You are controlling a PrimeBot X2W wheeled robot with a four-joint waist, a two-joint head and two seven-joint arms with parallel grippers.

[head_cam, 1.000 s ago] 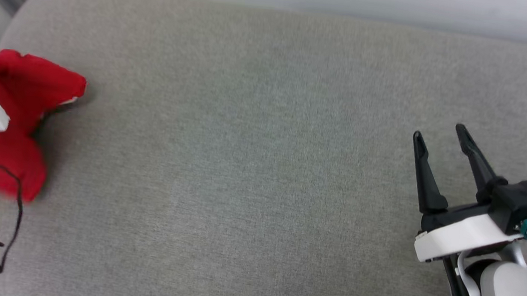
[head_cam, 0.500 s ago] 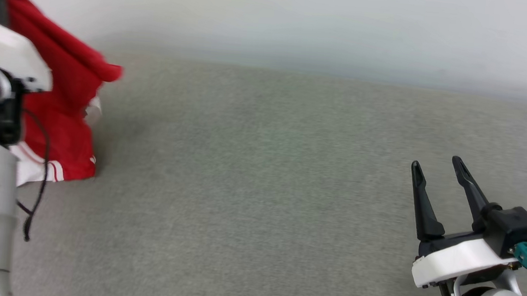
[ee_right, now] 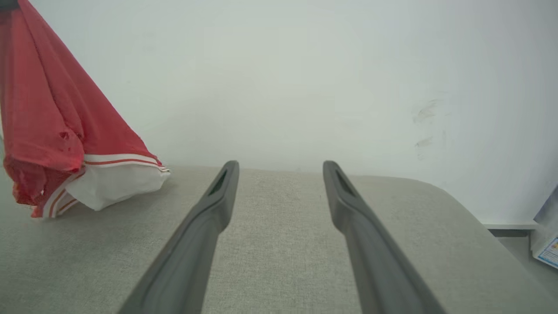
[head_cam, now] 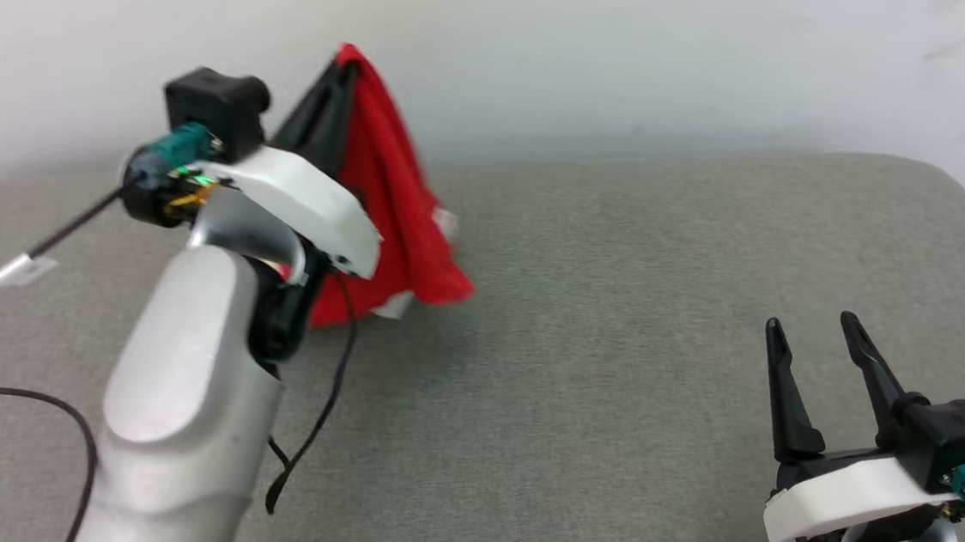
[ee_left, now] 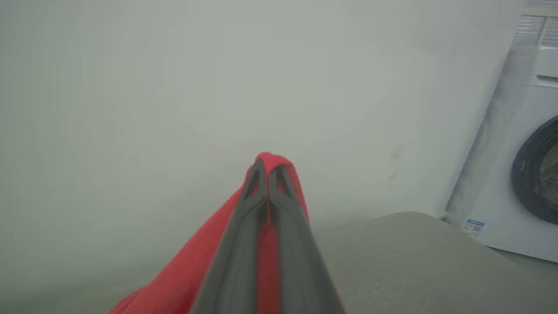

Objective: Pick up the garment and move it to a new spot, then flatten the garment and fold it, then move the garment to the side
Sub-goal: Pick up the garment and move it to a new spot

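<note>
The garment (head_cam: 389, 203) is a red jersey hanging in a bunched cone above the grey cushion, its lower folds brushing the surface. My left gripper (head_cam: 339, 66) is shut on its top edge, raised at the left of the head view. In the left wrist view the closed fingers (ee_left: 266, 183) pinch red cloth (ee_left: 183, 279) that drapes down from the tips. The right wrist view shows the garment (ee_right: 43, 126) at the far left, with a white sleeve and red-striped trim (ee_right: 113, 179) at its bottom. My right gripper (head_cam: 813, 331) stands open and empty at the lower right, well apart from the garment.
The grey upholstered cushion (head_cam: 610, 402) spreads under both arms and meets a white wall (head_cam: 638, 51) at the back. A black cable (head_cam: 325, 414) hangs from the left arm. A white washing machine (ee_left: 523, 165) stands beyond the cushion's right end.
The head camera has tilted up and turned. My left gripper has lifted the garment off the cushion and carried it toward the middle. The right gripper stays open and has moved too.
</note>
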